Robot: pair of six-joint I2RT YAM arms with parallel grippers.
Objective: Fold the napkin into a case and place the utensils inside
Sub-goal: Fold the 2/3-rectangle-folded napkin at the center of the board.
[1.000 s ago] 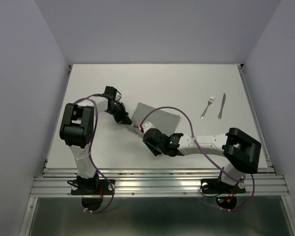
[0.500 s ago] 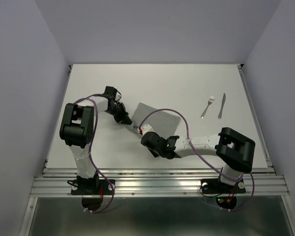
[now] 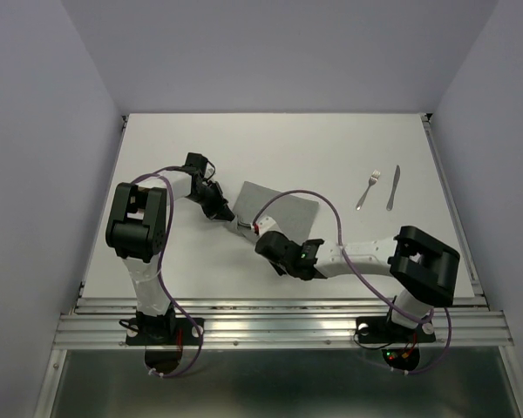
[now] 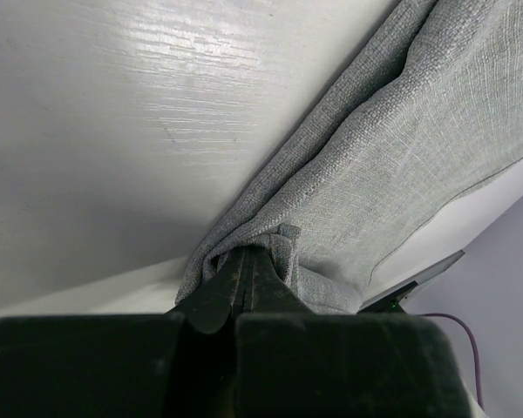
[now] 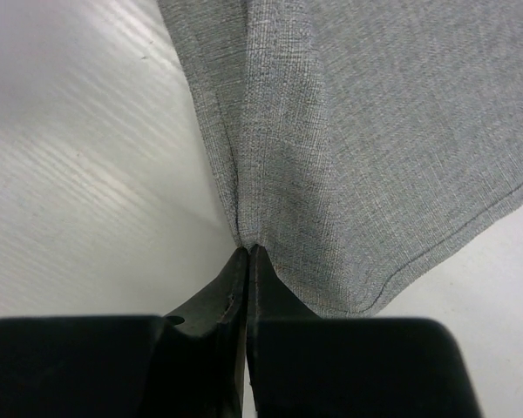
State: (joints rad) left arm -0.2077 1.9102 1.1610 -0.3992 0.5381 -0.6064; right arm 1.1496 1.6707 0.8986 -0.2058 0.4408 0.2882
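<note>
One grey napkin [image 3: 279, 207] lay near the middle of the table [image 3: 331, 148], its near-left edge pinched twice; my left pincer [image 4: 248, 261] stayed clamped on a bunched corner; my right pincer [image 5: 247, 255], apart a second earlier, had closed on the edge beside it; fork [image 3: 369, 190] and knife [image 3: 393, 187] lay unmoved, well apart to the right.

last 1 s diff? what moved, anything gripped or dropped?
The right gripper closed on the near edge of the napkin and took hold of it; its arm only shuffled slightly left and back. Unchanged: the left gripper stays pinched on the napkin's left side, and the fork and knife lie untouched at far right.
</note>
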